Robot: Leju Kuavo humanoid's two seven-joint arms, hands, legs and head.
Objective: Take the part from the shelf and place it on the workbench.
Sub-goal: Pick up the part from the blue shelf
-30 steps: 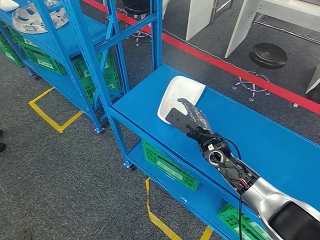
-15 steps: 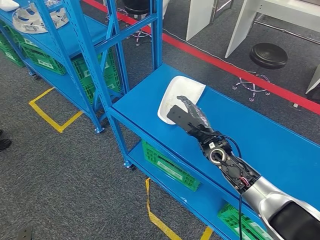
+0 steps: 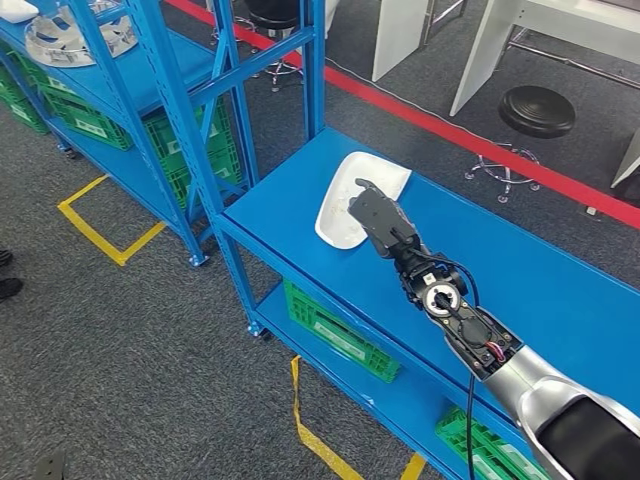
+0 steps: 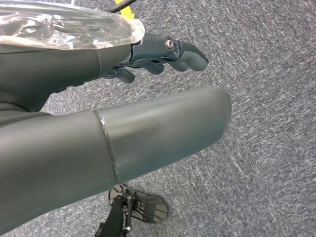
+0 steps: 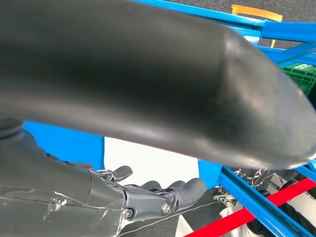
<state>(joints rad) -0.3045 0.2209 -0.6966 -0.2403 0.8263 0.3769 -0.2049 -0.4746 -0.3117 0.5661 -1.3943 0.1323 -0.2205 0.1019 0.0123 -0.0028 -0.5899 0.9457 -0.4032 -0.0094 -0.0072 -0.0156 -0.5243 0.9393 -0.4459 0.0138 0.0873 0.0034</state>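
The white, flat, curved part [image 3: 341,195] lies on the blue workbench [image 3: 528,270] near its left end. My right hand [image 3: 380,220] reaches over the part's near edge with its fingers stretched out, holding nothing; I cannot tell whether it touches the part. In the right wrist view the hand's fingers [image 5: 164,195] stretch out in front of the white part [image 5: 149,163]. My left hand [image 4: 160,54] hangs over the grey carpet, fingers loosely extended and empty.
A blue shelf [image 3: 151,70] stands at the left with a silvery part [image 3: 60,40] on it and green crates [image 3: 204,150] below. Another green crate [image 3: 340,335] sits under the workbench. A black stool [image 3: 536,110] stands behind a red floor line [image 3: 453,130]. A person's shoes [image 3: 6,285] are at the left edge.
My right hand has turned, staying over the part's near edge. The part has stayed where it was.
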